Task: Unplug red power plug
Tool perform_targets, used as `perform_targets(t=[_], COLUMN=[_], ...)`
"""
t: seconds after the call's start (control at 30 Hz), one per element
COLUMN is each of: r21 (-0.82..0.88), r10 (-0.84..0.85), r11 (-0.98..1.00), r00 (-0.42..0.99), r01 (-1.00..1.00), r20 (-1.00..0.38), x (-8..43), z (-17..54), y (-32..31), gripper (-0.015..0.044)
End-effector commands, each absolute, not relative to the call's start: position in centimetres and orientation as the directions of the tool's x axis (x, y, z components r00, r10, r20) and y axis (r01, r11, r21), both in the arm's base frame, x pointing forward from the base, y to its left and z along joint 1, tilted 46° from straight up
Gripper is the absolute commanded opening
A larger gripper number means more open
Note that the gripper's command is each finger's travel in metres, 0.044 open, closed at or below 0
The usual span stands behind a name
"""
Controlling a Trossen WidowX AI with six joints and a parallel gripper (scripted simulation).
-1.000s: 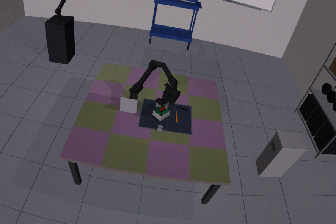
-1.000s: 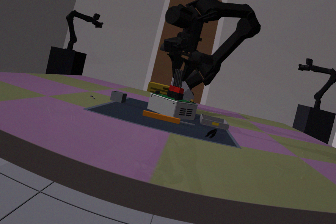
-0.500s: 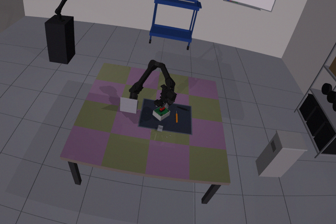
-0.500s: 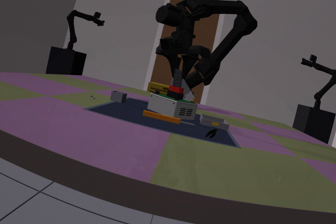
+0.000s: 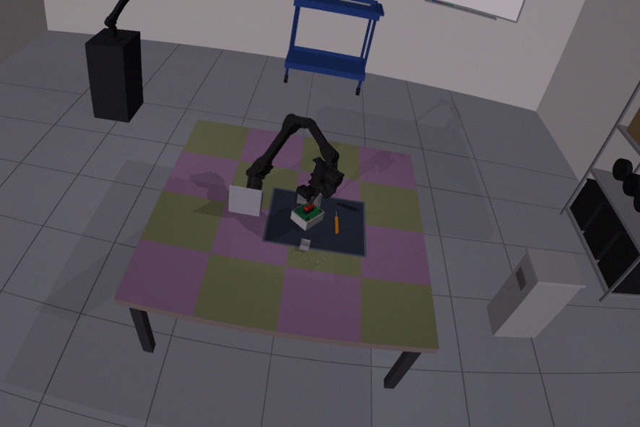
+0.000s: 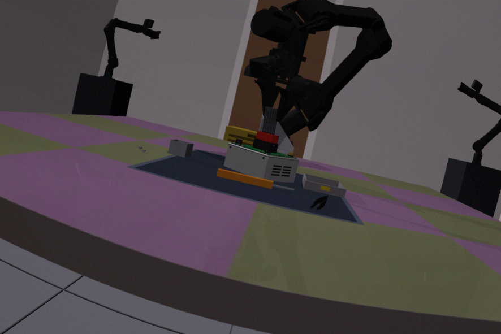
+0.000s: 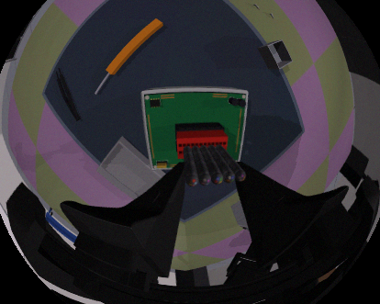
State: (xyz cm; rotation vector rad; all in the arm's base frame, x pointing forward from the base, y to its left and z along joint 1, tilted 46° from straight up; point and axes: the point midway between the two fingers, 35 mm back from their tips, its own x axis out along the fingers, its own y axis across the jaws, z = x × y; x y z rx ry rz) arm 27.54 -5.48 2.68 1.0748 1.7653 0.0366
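The red power plug [image 5: 308,208] [image 6: 266,137] [image 7: 202,139], with several dark wires rising from it, sits on the black socket of the green circuit board [image 5: 318,214] [image 7: 163,126]. The board tops a white box [image 6: 246,159]. My gripper [image 6: 271,120] [image 7: 209,168] is shut on the plug, a finger at either side of its wire end; the wires partly hide the contact. The black socket shows along one side of the plug in the wrist view; any slight tilt is hard to judge. The grey tray [image 6: 337,189] [image 7: 134,167] stands beside the box, empty where visible.
An orange screwdriver [image 5: 336,225] [image 6: 244,178] [image 7: 134,47] and black pliers [image 6: 319,202] [image 7: 68,95] lie on the dark mat. A small grey open box [image 5: 305,244] [image 6: 180,147] stands at the mat's edge. A white panel [image 5: 245,201] stands near the arm's base.
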Motion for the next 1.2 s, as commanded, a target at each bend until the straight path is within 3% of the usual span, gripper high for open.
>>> perform_targets(t=[0.0,0.43,0.7,1.17], r21=[0.457,0.645,0.556,0.556], r10=[0.637,0.779,0.714,0.714], r11=[0.624,0.431,0.532,0.532], r00=[-0.073,0.100,0.013,0.013], r01=[0.634,0.631,0.638,0.638], r20=[-0.768,-0.619,-0.700,-0.700], x=[28.0,26.5,27.2,27.2], z=[3.8,2.7,3.4,3.3], y=[-6.1,-7.6,-7.0,-6.9], gripper=[0.0000,0.0000,0.0000,0.0000])
